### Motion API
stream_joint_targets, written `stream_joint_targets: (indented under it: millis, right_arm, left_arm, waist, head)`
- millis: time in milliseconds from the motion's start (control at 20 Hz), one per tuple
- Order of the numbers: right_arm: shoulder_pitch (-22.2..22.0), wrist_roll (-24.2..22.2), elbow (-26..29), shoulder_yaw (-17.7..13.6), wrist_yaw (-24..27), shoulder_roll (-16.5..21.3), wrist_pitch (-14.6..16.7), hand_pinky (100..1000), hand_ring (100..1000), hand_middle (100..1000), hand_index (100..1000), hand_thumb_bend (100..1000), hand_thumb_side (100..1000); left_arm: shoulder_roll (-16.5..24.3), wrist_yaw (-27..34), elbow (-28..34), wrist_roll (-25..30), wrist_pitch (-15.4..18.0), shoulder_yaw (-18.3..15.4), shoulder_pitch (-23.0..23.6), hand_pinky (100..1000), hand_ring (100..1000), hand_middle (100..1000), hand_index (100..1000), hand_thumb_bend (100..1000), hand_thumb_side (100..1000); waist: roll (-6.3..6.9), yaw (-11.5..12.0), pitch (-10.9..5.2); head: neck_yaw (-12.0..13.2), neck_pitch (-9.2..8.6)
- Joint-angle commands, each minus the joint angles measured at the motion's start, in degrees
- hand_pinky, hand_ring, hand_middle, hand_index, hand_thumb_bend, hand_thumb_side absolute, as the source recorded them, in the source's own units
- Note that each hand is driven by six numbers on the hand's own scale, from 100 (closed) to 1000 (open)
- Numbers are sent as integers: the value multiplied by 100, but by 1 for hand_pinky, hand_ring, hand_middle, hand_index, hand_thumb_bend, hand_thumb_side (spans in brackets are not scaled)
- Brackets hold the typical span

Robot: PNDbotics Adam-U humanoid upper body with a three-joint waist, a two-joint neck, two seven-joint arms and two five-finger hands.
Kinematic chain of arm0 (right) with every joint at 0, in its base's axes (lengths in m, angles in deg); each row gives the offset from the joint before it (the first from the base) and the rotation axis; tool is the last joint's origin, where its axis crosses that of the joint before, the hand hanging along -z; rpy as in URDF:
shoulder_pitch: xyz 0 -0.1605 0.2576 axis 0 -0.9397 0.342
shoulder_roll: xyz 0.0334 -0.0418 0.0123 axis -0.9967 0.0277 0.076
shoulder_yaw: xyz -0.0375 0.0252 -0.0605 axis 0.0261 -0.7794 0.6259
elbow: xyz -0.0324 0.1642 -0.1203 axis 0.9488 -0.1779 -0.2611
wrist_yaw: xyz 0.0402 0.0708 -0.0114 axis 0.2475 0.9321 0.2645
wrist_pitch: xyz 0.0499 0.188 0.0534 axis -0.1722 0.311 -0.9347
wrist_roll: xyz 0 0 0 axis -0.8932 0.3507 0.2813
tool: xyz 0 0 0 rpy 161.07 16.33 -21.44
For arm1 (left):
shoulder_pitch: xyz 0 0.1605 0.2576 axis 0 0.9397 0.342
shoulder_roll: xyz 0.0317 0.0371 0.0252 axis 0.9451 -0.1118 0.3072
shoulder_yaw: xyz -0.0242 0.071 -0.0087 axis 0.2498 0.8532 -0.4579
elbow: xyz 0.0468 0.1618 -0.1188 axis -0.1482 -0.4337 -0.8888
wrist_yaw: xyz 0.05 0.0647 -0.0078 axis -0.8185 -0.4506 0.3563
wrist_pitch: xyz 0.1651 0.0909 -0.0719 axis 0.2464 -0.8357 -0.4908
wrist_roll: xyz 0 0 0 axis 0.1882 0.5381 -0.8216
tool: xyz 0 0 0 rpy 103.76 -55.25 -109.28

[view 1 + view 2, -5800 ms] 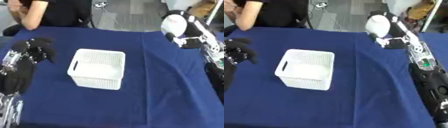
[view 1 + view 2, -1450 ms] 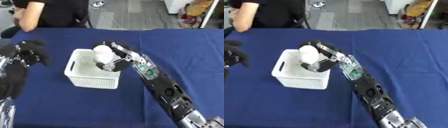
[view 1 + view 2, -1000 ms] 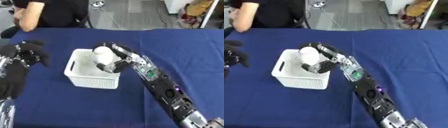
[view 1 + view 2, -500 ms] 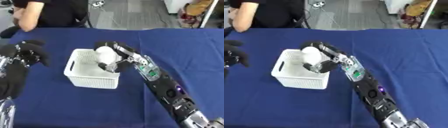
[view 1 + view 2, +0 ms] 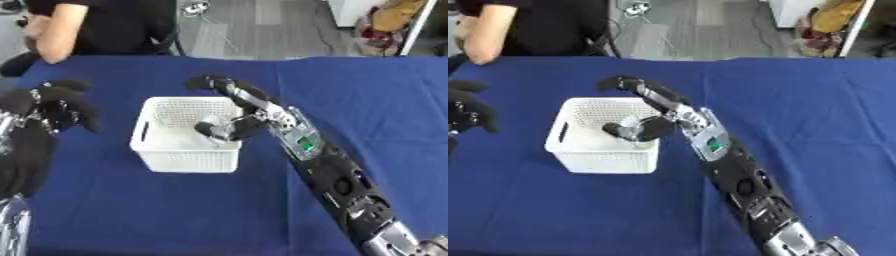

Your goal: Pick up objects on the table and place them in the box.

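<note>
A white slatted basket (image 5: 157, 152) stands on the blue table left of centre. My right hand (image 5: 248, 114) hangs over its right rim, fingers stretched toward the far wall and thumb low inside, open. A small pale bit of the white round object (image 5: 631, 121) shows just by the thumb inside the basket; the rest is hidden behind the hand. My left hand (image 5: 45, 106) idles at the left edge, fingers up and relaxed, holding nothing.
A blue cloth (image 5: 367, 100) covers the whole table. A seated person in black (image 5: 96, 22) is at the far left edge, not touching anything. My right forearm (image 5: 337, 182) runs from the lower right up to the basket.
The right hand has opened over the basket; the white round object it held is out of its grasp and sits lower inside the basket. The left hand has stayed put.
</note>
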Motion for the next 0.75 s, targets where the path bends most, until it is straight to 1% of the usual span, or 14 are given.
stream_joint_targets:
  millis: [50,600,700,750]
  right_arm:
    - [74,-1997,178,13,-50,57,2017,1000,1000,893,900,474,382]
    - [51,-1997,197,-13,-99,70,2017,1000,1000,896,905,472,403]
    - [47,-1997,215,-14,-98,82,2017,1000,1000,898,912,520,400]
    - [43,-1997,239,-4,-99,93,2017,1000,1000,897,915,560,389]
  left_arm:
    - [45,4,97,-5,15,7,-60,477,564,730,694,115,963]
    - [44,-1,97,-9,17,6,-56,477,564,730,693,114,964]
    - [45,-3,97,-10,19,5,-55,477,564,730,694,115,964]
    - [45,-4,97,-11,19,4,-55,477,564,730,694,115,963]
  waist:
    - [21,-4,-52]
    - [23,-12,-52]
    - [23,-16,-53]
    - [21,-17,-53]
  head:
    - [-8,-38]
    - [-4,-37]
    - [-1,-35]
    - [1,-33]
